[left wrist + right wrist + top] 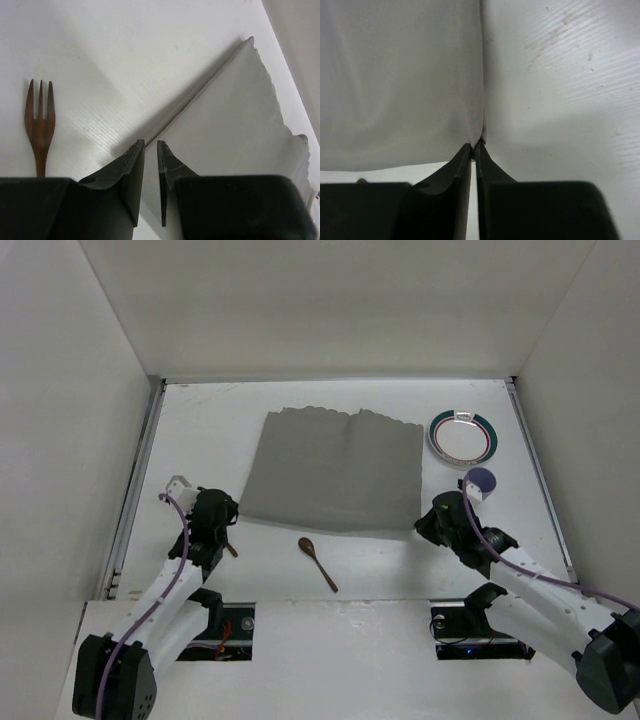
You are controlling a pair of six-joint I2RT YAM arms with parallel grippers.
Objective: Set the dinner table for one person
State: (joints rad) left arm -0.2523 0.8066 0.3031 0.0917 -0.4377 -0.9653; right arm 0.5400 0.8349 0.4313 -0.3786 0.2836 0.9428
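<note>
The grey placemat point(332, 470) lies in the middle of the white dinner table point(205, 430). My right gripper point(422, 525) is shut on the mat's near right corner; in the right wrist view the cloth point(400, 85) puckers up into the fingertips of that gripper point(475, 145). My left gripper point(228, 523) sits at the mat's near left corner. In the left wrist view its jaws point(150, 142) stand a narrow gap apart over the mat's edge point(235, 120), pinching nothing. A wooden fork point(40, 120) lies partly under that gripper.
A wooden spoon point(318, 562) lies near the front edge, below the mat. A white plate with a green rim point(461, 433) sits at the back right, and a purple cup point(482, 480) stands just behind my right gripper. White walls enclose the table.
</note>
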